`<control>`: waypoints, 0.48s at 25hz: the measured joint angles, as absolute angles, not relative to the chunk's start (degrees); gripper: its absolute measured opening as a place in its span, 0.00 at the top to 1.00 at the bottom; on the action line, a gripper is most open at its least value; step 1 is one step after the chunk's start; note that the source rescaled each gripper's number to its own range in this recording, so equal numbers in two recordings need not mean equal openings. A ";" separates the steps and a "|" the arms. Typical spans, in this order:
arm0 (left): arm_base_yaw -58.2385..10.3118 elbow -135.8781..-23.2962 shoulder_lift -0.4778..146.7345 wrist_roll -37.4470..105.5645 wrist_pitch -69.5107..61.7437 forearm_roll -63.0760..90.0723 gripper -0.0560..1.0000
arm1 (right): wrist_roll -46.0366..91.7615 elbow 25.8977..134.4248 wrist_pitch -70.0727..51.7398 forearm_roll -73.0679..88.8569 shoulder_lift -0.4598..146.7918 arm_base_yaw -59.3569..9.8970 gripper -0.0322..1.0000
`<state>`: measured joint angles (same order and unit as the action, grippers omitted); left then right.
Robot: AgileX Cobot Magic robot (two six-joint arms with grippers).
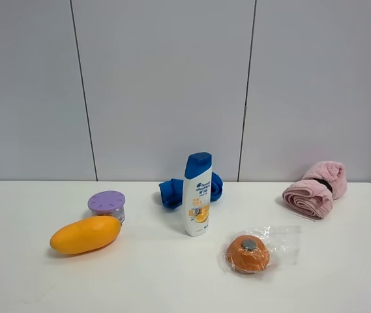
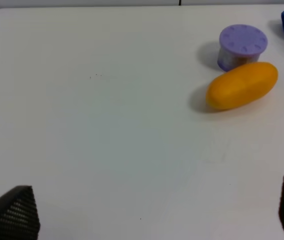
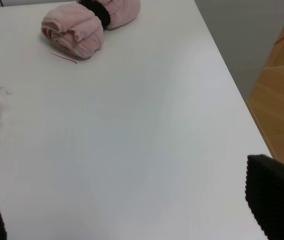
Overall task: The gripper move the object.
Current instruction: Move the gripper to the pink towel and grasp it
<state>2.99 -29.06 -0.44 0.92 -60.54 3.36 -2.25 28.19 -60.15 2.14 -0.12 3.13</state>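
The pink rolled towel [image 1: 315,189] lies near the table's [image 1: 172,290] back right edge, well apart from the shampoo bottle [image 1: 197,194]. The right gripper [image 3: 132,217] hangs short of it, jaws spread wide, holding nothing. Best, I judge, to centre over the dark band [image 3: 99,12] and close across the roll, avoiding its loose end

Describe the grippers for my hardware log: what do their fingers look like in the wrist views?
Only fingertips show. The left gripper has black fingers with a fine gridded texture; the right gripper has similar black, finely textured fingers. No arms, cables or markings show.
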 joint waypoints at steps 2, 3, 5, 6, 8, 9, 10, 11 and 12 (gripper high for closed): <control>2.99 -29.06 -0.44 0.92 -60.54 3.36 0.00 | -2.25 28.19 -60.15 2.14 -0.12 3.13 0.00; 2.99 -29.06 -0.44 0.92 -60.54 3.36 0.00 | -2.25 28.19 -60.15 2.14 -0.12 3.13 0.00; 2.99 -29.06 -0.44 0.92 -60.54 3.36 0.00 | -2.25 28.19 -60.15 2.14 -0.12 3.13 0.00; 2.99 -29.06 -0.44 0.92 -60.54 3.36 0.00 | -2.25 28.19 -60.15 2.14 -0.12 3.13 0.00; 2.99 -29.06 -0.44 0.92 -60.54 3.36 0.00 | -2.25 28.19 -60.15 2.14 -0.12 3.13 0.00; 2.99 -29.06 -0.44 0.92 -60.54 3.36 0.00 | -2.25 28.19 -60.15 2.14 -0.12 3.13 0.00; 2.99 -29.06 -0.44 0.92 -60.54 3.36 0.00 | -2.25 28.19 -60.15 2.14 -0.12 3.13 0.00; 2.99 -29.06 -0.44 0.92 -60.54 3.36 0.00 | -2.19 28.19 -60.15 2.14 -0.12 3.13 0.00; 2.99 -29.06 -0.44 0.92 -60.54 3.36 0.00 | -1.91 28.19 -60.15 2.18 -0.12 3.13 0.00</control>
<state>2.99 -29.06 -0.44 0.92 -60.54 3.36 -1.91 28.19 -60.15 2.18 -0.12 3.13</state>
